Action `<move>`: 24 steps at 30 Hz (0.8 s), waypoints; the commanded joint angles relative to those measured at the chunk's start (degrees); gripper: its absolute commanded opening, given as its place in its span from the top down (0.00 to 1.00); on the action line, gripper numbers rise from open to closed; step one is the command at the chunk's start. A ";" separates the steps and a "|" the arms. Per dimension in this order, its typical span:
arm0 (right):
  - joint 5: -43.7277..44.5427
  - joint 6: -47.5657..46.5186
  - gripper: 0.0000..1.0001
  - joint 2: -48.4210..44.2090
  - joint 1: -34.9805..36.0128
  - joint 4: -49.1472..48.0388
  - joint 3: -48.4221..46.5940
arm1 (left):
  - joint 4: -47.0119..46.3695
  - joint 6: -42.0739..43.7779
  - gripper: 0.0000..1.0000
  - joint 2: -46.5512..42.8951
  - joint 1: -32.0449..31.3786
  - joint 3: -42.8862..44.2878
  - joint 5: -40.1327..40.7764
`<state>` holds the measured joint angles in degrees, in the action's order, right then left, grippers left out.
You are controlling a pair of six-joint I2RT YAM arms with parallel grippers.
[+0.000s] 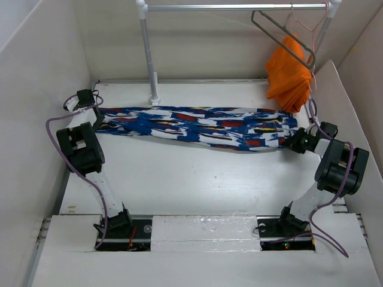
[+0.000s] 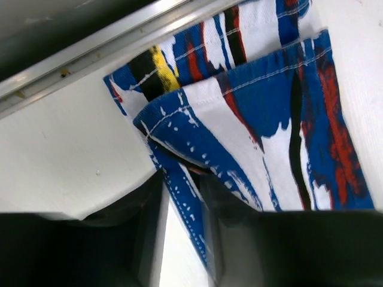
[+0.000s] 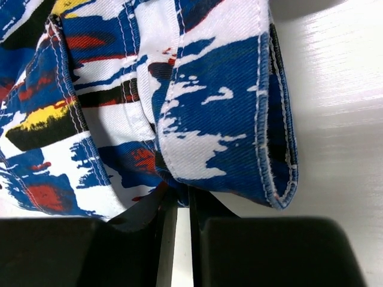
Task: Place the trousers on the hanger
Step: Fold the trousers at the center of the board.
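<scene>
The trousers (image 1: 197,127), deep blue with white, red, black and yellow patches, lie stretched in a long band across the far part of the table. My left gripper (image 1: 99,119) is partly open around their left end, and the wrist view shows a blue stitched hem (image 2: 257,113) running between the fingers of the gripper (image 2: 182,200). My right gripper (image 1: 291,142) is shut on their right end, pinching a fold of cloth (image 3: 197,119) between the nearly closed jaws of the gripper (image 3: 179,197). The dark grey hanger (image 1: 281,37) hangs tilted from the rail at the back right, apart from both grippers.
A metal rail (image 1: 233,7) runs across the back on a white post (image 1: 149,57). A plain orange garment (image 1: 290,72) hangs by a thin pinkish wire hanger (image 1: 308,27) at the rail's right end. White walls enclose the table on the left, back and right.
</scene>
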<state>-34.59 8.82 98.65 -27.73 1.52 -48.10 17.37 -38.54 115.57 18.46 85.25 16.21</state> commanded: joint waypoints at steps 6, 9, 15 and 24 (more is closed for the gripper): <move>1.63 -4.60 0.64 -0.83 -0.31 1.29 1.25 | -3.65 -3.64 0.29 -3.07 1.76 -0.35 -10.12; 0.31 -5.39 0.63 0.39 -0.31 1.64 0.55 | -6.20 -4.61 0.30 -1.75 1.76 0.17 -12.25; 1.54 -7.67 0.63 0.31 -0.84 4.37 0.20 | -5.41 -6.28 0.58 0.88 1.76 1.85 -9.63; 1.01 -7.67 1.00 -1.53 -2.50 5.15 1.43 | -5.67 -3.82 1.00 -5.26 2.81 -1.14 -1.55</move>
<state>-36.23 3.60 98.39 -28.80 4.54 -47.79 13.06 -43.79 116.38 20.73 85.03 9.34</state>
